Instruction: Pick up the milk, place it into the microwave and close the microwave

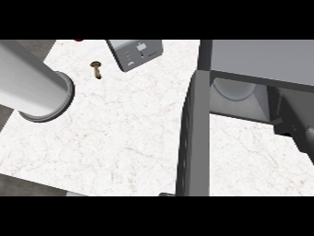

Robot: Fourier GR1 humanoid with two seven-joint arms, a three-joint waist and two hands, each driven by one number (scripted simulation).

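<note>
Reaching into the open microwave [282, 60], the right forearm [302, 124] hides its hand, so its grasp cannot be told; a pale rounded object, the microwave's glass plate, sits inside beside the open door [192, 133]

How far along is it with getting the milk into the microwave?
Not seen to be done: a white rounded thing, the glass plate, sits inside the grey box-shaped microwave. In hand: the grey right forearm reaches to the opening, and I cannot see its hand. Left: the dark grey microwave door stands wide open and has yet to be closed.
</note>
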